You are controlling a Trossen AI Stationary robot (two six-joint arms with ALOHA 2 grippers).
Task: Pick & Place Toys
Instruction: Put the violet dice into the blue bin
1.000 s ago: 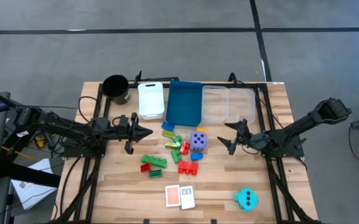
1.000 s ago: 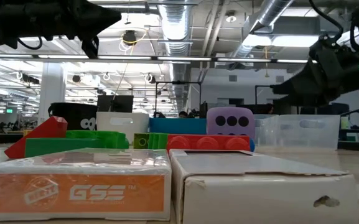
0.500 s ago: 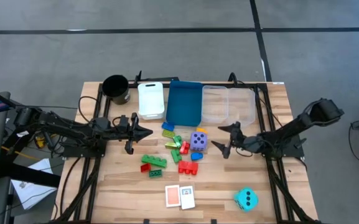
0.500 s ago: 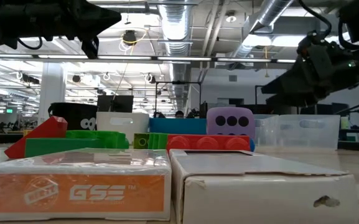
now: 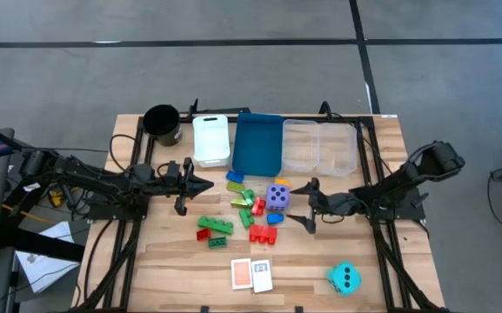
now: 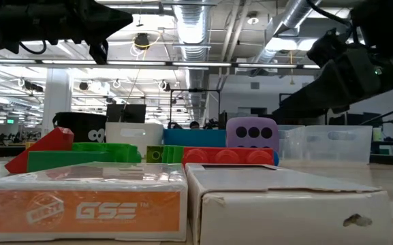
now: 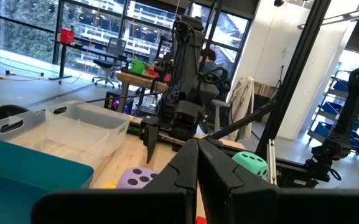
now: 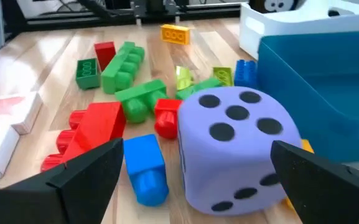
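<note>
Waiting, left gripper (image 5: 209,184): fingers together, hovering well short of the bricks (image 5: 252,212), holding nothing.
Purple die (image 5: 277,196): sitting just ahead of the right gripper.
Right gripper (image 5: 302,204): fingers apart, lining up to straddle the die.

Colours I can read on my table feed right now

From overhead I see a purple die (image 5: 277,196) with dark dots at frame centre, a cyan die (image 5: 344,278) with black dots lower right, and red bricks (image 5: 261,232), green bricks (image 5: 215,226), two blue bricks (image 5: 235,185) and a yellow brick (image 5: 236,176) scattered mid-frame. One card (image 5: 242,274) is orange-red, the other card (image 5: 262,276) mostly white. Along the upper middle sit a black cup (image 5: 162,123), a white bin (image 5: 210,139), a blue bin (image 5: 258,143) and a clear bin (image 5: 320,146). The table (image 5: 172,269) is pale wood planking; both arms are dark.
</note>
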